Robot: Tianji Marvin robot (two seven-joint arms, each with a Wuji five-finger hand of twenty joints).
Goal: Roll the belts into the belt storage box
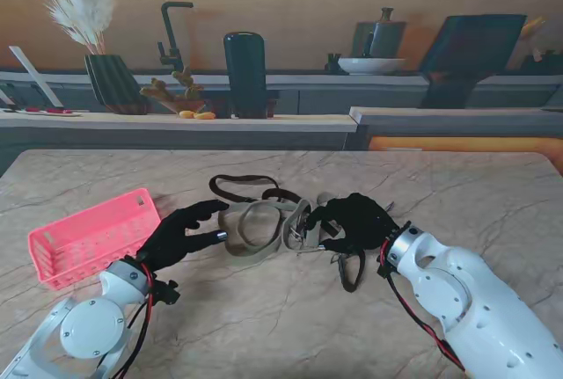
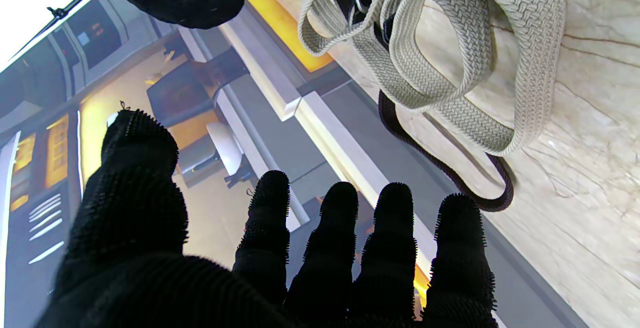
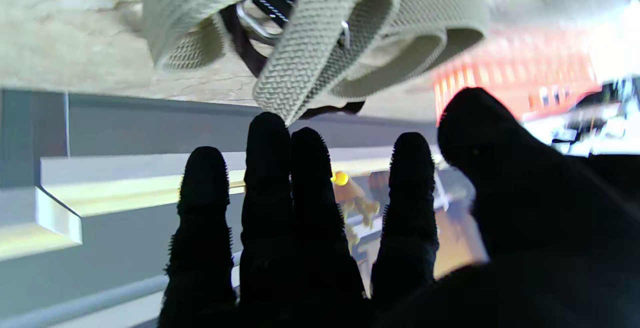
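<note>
The beige woven belt [image 1: 264, 231] is lying in loose loops on the table [image 1: 264, 326], its length running left to right, over a dark belt [image 1: 246, 187]. The left hand [image 1: 180, 234] is hovering beside it, fingers spread, holding nothing. The right hand [image 1: 356, 221] is covering the buckle end; whether it is gripping is unclear. The pink box [image 1: 88, 238] is sitting at the left.

Beige woven-cloth belt [image 2: 440, 63], coarse matt weave, shiny metal buckle [image 3: 255, 21]; pink latticed plastic basket [image 1: 92, 238]; glossy veined marble-look table [image 1: 264, 326]; nubby black gloves.
</note>
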